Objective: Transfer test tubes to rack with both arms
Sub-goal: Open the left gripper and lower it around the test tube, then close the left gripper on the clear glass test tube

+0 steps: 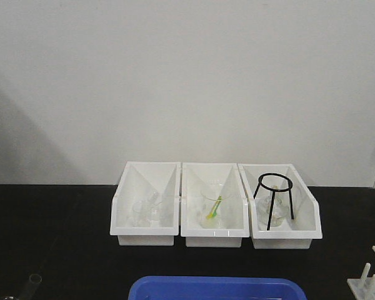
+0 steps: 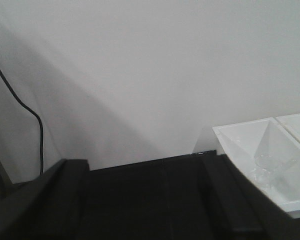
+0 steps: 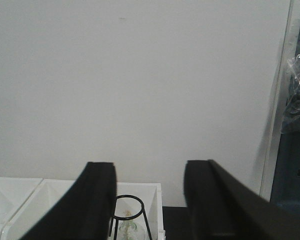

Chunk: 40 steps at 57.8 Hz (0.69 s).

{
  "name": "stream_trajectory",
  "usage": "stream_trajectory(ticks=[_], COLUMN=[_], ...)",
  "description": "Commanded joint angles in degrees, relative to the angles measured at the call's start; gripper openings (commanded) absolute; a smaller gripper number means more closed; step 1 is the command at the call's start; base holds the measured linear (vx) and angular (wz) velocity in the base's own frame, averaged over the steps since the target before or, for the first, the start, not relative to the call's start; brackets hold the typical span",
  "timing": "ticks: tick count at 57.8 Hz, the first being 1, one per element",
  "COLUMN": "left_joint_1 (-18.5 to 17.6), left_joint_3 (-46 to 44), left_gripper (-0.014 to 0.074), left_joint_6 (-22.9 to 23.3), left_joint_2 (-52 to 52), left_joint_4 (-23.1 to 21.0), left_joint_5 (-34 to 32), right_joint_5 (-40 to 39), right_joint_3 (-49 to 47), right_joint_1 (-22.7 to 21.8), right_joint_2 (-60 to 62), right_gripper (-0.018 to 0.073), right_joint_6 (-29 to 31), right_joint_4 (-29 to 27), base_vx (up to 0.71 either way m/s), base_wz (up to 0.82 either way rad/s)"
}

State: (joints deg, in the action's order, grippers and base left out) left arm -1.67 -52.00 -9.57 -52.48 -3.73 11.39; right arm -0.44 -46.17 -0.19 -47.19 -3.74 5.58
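A slim clear test tube shows faintly on the black table at the front left edge of the front view. Only a corner of the white rack, with its upright pegs, shows at the bottom right. Neither arm appears in the front view. In the left wrist view my left gripper is open, its black fingers wide apart over bare black tabletop. In the right wrist view my right gripper is open too, held above the table and facing the wall, with nothing between its fingers.
Three white open bins stand in a row at the back. The left one holds a glass beaker, the middle one a beaker with a green-yellow item, the right one a black wire tripod. A blue tray lies at the front edge.
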Motion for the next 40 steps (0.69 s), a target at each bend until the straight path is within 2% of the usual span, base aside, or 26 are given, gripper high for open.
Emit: stream_trajectory(ticks=[1,6,13,28,35,40], left_joint_1=[-0.1,-0.1,-0.1,-0.4,-2.5,-4.8], left_joint_3=[-2.0,-2.0,-1.7,-0.9,3.9,8.6], left_gripper=[0.0619,0.0613,0.0598,0.0586,0.0586,0.0586], left_joint_6=[1.5,3.8,3.7,-2.6,-4.9,-6.5], left_joint_2=[-1.0,-1.9,-2.7,-4.1,-3.4,-2.0], left_joint_4=[-1.0,-2.9,-3.3,-3.4,-3.7,-5.9], left_joint_5=[-6.5,-6.3,-5.2,7.9,8.6,8.2], right_joint_5=[-5.2,-5.6,-6.1,-6.1,-6.1,-6.1], right_joint_3=[-2.1,-2.1,-2.1,-2.1,-2.1,-2.1], right_joint_1=[0.0,0.0,0.0,0.0,0.0,0.0], right_joint_2=[0.2,0.2,0.2,0.2,0.2,0.2], right_gripper=[0.0555,0.0615,0.0628,0.0584,0.0561,0.0554], right_joint_6=[0.4,0.4,0.4,0.4,0.4,0.4], right_joint_4=[0.3,0.2,0.1,0.1,0.1,0.1], base_vx=[0.0,0.0,0.0,0.0,0.0,0.0], base_wz=[0.0,0.0,0.0,0.0,0.0,0.0])
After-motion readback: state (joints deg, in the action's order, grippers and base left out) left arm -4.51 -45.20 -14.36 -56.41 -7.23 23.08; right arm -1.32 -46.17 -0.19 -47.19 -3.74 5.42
